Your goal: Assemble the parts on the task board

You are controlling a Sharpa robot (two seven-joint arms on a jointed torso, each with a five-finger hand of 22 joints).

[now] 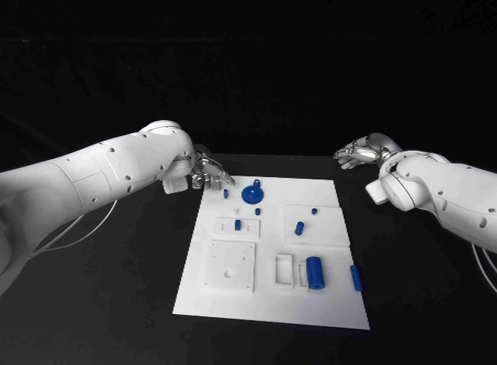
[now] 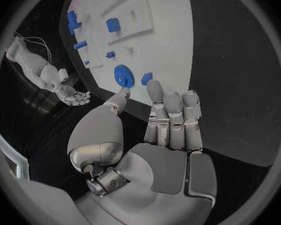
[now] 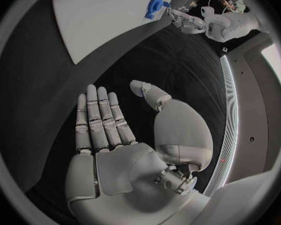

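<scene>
Nearest lay the flat white task board (image 1: 272, 304) on the black tabletop (image 1: 128, 304), its round blue gear part (image 1: 253, 195) at twelve o'clock beside the spread, empty left robot hand (image 1: 210, 174); the right robot hand (image 1: 361, 152) hovered empty, fingers apart, at two o'clock.

My table (image 1: 116, 304) is black all over, plain and without pattern. On it lies my board (image 1: 275, 304), white, with raised blocks (image 1: 230, 266) of the same white. The small parts on it are nearly all blue: a round gear (image 1: 253, 194), a thick cylinder (image 1: 315, 273), a slim peg (image 1: 356, 277) near the board's edge and a few little pins (image 1: 300, 226). My left hand (image 1: 210, 175) is silver with darker grey at the finger gaps, and my right hand (image 1: 361, 153) is the same silver. Both my arms (image 1: 94, 179) are white, dotted with small dark screw holes.
</scene>
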